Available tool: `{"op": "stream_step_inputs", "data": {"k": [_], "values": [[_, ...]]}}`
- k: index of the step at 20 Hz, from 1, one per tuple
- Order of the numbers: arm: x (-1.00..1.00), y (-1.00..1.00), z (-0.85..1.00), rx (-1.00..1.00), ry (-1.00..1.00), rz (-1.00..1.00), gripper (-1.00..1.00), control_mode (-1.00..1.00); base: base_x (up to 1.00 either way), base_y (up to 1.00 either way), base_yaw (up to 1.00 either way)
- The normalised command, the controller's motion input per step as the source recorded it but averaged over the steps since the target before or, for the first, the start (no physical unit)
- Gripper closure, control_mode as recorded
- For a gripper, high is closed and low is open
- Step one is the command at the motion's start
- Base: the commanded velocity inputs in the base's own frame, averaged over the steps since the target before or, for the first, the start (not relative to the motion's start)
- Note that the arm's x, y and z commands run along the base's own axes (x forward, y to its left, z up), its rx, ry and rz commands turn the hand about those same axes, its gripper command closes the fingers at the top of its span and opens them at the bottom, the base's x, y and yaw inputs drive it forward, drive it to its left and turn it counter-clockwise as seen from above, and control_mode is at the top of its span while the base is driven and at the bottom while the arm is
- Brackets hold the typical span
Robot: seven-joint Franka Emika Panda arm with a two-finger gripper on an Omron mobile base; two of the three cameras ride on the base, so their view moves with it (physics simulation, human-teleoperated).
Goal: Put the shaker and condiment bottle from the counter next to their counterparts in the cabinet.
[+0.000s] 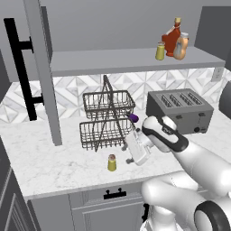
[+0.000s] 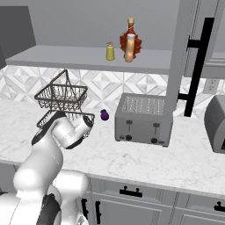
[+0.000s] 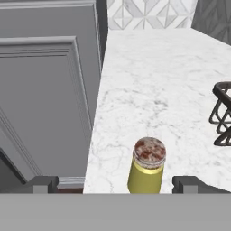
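Observation:
The shaker (image 1: 112,163) (image 3: 146,168), olive-yellow with a brown cap, stands upright on the marble counter (image 1: 54,158) near its front edge. My gripper (image 1: 128,156) (image 3: 116,184) hangs low just right of it, open. In the hand view the shaker lines up with the gap between the fingertips (image 3: 43,183), nearer the right one, untouched. On the cabinet shelf (image 1: 113,61) stand the twin shaker (image 1: 160,51) (image 2: 110,51), the dark-red bottle (image 1: 171,39) (image 2: 136,44) and, touching it, the orange-tan condiment bottle (image 1: 181,48) (image 2: 129,48). The cabinet door (image 1: 45,67) is swung open.
A two-tier wire rack (image 1: 107,119) (image 2: 61,99) stands behind the shaker, a small purple item (image 1: 133,118) (image 2: 104,115) beside it. A grey toaster (image 1: 179,110) (image 2: 141,119) sits to the right, another appliance (image 2: 217,125) farther right. Drawer fronts (image 1: 113,198) lie below the counter edge.

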Motion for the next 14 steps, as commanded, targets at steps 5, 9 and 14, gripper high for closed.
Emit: {"op": "stream_step_inputs", "data": {"k": [5, 9, 14], "values": [[0.06, 0.17, -0.25, 0.0, 0.0, 0.0, -1.0, -1.0, 0.0, 0.0, 0.0], [0.08, 0.13, -0.21, 0.01, 0.0, 0.0, -1.0, -1.0, 0.0, 0.0, 0.0], [0.02, 0.05, -0.19, 0.02, 0.0, 0.0, -1.0, -1.0, 0.0, 0.0, 0.0]]}}
